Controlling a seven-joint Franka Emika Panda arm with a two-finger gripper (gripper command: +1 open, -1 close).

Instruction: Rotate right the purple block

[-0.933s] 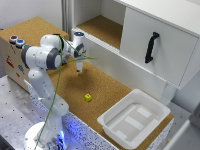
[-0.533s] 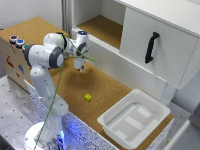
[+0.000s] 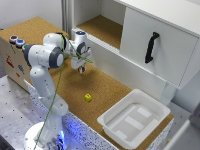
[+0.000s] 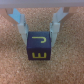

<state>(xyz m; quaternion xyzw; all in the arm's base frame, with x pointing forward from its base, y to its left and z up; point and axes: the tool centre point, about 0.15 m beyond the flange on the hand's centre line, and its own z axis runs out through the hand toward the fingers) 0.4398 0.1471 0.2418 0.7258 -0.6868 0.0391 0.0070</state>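
The purple block (image 4: 38,46) is a small dark cube with yellow marks on its faces, held above the cork surface. In the wrist view it sits at my two fingertips (image 4: 20,29), centred between them. My gripper (image 4: 39,31) is closed on the block. In the exterior view the gripper (image 3: 81,66) points down over the cork floor in front of the cabinet. The purple block (image 3: 81,70) shows there only as a dark spot right at the fingers.
A small yellow cube (image 3: 88,97) lies on the cork, nearer the front. A white tray (image 3: 134,120) stands at the exterior view's right. A white cabinet with a black handle (image 3: 151,47) rises behind, and a wooden box (image 3: 12,55) stands at the left.
The gripper has shifted slightly and turned with the purple block held in it. The yellow cube and the tray have not moved.
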